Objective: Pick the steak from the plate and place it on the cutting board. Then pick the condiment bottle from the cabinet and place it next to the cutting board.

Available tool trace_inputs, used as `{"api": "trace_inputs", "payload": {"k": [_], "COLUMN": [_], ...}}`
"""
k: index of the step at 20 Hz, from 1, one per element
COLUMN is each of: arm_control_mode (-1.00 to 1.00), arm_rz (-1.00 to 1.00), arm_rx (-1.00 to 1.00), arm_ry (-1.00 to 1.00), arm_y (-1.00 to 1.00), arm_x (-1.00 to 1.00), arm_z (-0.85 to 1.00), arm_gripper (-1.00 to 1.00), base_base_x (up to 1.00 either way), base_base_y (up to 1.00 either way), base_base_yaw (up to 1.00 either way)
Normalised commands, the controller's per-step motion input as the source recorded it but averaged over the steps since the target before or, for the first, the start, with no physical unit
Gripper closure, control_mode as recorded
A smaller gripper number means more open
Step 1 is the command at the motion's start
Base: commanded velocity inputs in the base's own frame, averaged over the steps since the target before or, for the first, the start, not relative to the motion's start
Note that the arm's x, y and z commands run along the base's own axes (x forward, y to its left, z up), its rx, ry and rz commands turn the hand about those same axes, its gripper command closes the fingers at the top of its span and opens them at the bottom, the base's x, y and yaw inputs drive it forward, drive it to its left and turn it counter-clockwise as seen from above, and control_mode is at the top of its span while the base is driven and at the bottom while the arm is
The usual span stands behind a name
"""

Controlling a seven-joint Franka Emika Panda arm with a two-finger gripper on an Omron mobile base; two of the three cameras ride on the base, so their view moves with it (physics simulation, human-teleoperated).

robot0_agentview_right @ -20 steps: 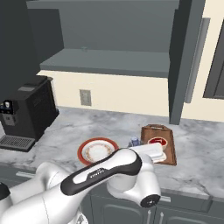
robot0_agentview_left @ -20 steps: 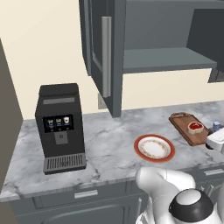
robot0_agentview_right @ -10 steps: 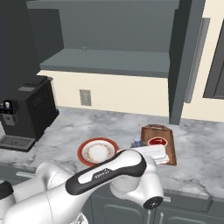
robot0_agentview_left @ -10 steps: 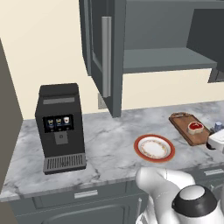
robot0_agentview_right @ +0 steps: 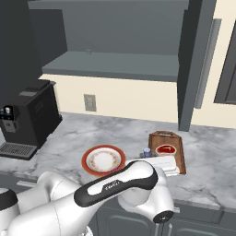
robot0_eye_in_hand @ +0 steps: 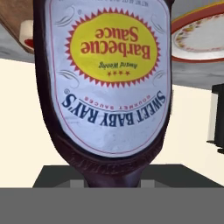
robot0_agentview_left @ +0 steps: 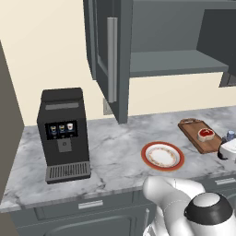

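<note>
Gripper (robot0_agentview_left: 228, 148) is shut on the sauce bottle (robot0_eye_in_hand: 109, 78); label fills the hand cam upside down, but the bottle hangs upright w/ its bluish cap poking out just beyond the gripper. Vs. a sec ago the hand has sunk only slightly, grip unchanged. Steak (robot0_agentview_left: 206, 134) already lies on the board (robot0_agentview_left: 191, 129) just left of the gripper; plate (robot0_agentview_left: 162, 144) further left, bare. Prob. final step: set the bottle on the worktop (robot0_agentview_left: 115, 152) beside the board, then release.
</note>
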Motion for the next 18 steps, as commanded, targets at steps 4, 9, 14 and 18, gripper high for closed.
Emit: {"api": "trace_inputs", "payload": {"k": [4, 9, 14, 18], "arm_control_mode": [-1.0, -1.0, -1.0, -1.0], "arm_rz": [0.0, 0.0, 0.0, 0.0], "arm_rx": [0.0, 0.0, 0.0, 0.0], "arm_ry": [0.0, 0.0, 0.0, 0.0], "arm_y": [-0.01, 0.0, 0.0, -0.01], "arm_x": [0.0, 0.0, 0.0, 0.0], "arm_z": [-0.2, -0.23, -0.21, -0.2], "arm_gripper": [1.0, 1.0, 1.0, 1.0], "base_base_x": [0.0, 0.0, 0.0, 0.0], "base_base_y": [0.0, 0.0, 0.0, 0.0], "base_base_yaw": [0.0, 0.0, 0.0, 0.0]}}
